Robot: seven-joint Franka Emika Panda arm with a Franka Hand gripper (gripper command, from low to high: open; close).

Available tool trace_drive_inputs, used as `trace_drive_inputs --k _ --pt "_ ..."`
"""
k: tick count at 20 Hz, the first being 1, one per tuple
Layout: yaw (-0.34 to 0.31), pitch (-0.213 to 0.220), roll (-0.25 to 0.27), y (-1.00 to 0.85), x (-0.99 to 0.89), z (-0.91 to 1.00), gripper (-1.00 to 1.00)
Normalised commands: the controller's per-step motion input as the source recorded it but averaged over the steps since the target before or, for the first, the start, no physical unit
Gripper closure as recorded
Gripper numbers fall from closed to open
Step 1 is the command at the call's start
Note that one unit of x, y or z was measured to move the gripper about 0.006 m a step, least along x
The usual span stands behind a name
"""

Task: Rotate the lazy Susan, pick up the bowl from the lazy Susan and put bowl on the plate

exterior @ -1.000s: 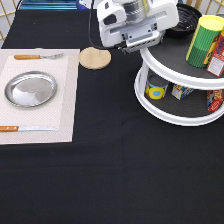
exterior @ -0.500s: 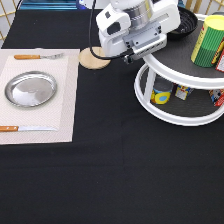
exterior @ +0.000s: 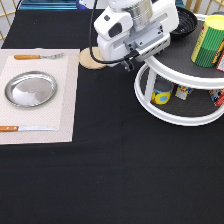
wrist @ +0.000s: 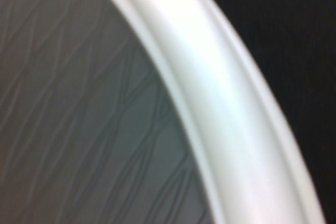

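Note:
The glossy black bowl (exterior: 186, 21) sits on the upper tier of the white lazy Susan (exterior: 168, 69), at the exterior view's top right. My gripper (exterior: 150, 31) hangs over the tier's left rim, just left of the bowl, and its white hand covers part of the bowl. The silver plate (exterior: 30, 89) lies bare on a beige placemat (exterior: 65, 100) at the left. The wrist view shows only the lazy Susan's white rim (wrist: 217, 105) and its dark grey shelf surface (wrist: 75, 125) from close by, and the black tablecloth.
A yellow-green can (exterior: 207, 41) stands on the upper tier right of the bowl. Small cans and boxes (exterior: 162, 94) sit on the lower tier. A wooden coaster (exterior: 89, 60) lies left of the hand. A fork (exterior: 37, 56) and a knife (exterior: 25, 128) flank the plate.
The hand has come slightly right and down, closer over the upper tier's rim beside the bowl. The bowl and can have shifted as the lazy Susan turned; the plate has not moved.

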Motion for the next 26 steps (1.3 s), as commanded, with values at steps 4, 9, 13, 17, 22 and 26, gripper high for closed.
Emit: trace_drive_inputs --k 4,9,13,17,22,26 --pt "-0.001 -0.016 0.023 -0.02 -0.17 0.93 -1.0" --pt "-0.043 0.0 -0.064 0.05 -0.23 1.0 -1.0" --pt "-0.061 0.001 -0.092 0.0 -0.45 1.0 -1.0" --pt "-0.122 0.029 -0.087 0.0 -0.65 0.87 -1.0" --pt "-0.129 0.01 -0.109 0.0 -0.7 0.53 -1.0" --pt "-0.118 0.0 -0.11 0.05 -0.73 0.2 -1.0"
